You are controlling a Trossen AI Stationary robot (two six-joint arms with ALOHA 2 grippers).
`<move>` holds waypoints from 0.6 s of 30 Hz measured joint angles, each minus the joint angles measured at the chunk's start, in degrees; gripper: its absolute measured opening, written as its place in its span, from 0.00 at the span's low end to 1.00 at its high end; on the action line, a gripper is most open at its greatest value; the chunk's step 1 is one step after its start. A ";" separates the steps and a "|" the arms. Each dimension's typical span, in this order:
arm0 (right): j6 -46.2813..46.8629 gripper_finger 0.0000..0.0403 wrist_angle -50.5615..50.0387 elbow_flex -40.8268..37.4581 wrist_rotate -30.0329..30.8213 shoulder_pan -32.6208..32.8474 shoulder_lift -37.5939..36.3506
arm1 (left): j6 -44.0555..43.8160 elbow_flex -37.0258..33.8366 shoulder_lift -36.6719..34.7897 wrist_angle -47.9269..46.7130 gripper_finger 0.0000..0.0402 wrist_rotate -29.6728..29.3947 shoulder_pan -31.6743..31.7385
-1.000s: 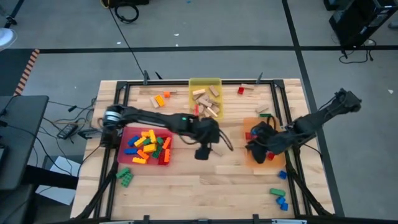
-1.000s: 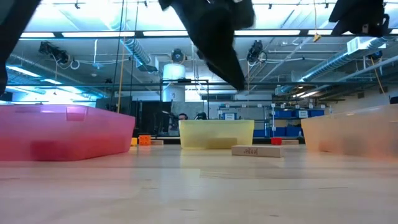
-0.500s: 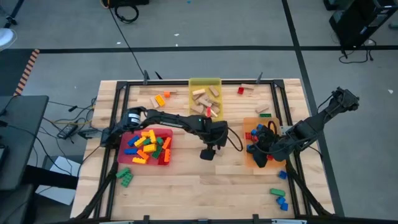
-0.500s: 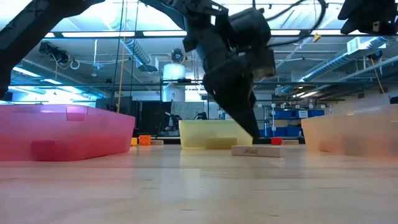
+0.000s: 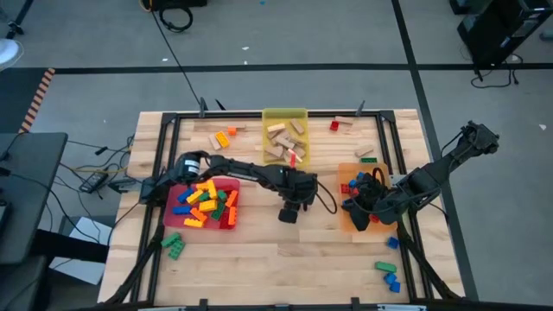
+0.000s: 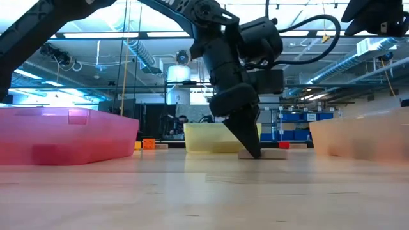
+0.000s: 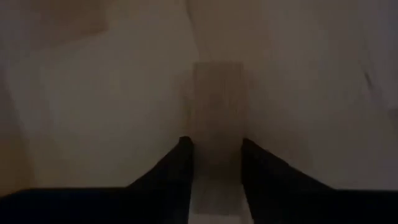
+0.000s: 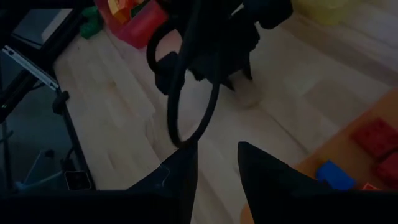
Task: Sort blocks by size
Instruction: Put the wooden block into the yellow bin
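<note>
Left pincer (image 7: 212, 171) down on the table, narrowed around a tan wooden block (image 7: 216, 102)

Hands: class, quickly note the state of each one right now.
Left hand: closed on the wooden block, down on the table.
Right hand: slightly open, empty, over the orange tray.

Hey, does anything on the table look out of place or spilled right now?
Yes. Several blocks lie loose outside the trays: green bricks at the near left corner, blue bricks at the near right, orange bricks at the far left. The left gripper is down on a stray wooden block mid-table.
</note>
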 joint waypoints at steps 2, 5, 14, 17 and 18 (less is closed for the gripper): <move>-0.02 0.32 -0.02 0.00 0.04 0.00 -0.01 | -0.11 0.07 -0.12 -0.76 0.24 -0.09 0.07; -0.47 0.32 -0.03 0.00 0.04 0.00 -0.01 | -2.44 0.09 -0.53 -2.74 0.24 1.06 0.02; -5.49 0.32 -0.02 0.00 0.04 -0.17 -0.02 | -11.85 7.08 -3.92 -10.36 0.24 3.54 0.28; -7.76 0.32 -0.04 0.00 0.02 -0.22 0.00 | -13.43 12.04 -4.61 -14.06 0.24 3.67 1.19; -8.47 0.32 -0.07 0.01 0.02 -0.22 -0.02 | -13.46 13.93 -4.76 -14.58 0.24 3.66 1.58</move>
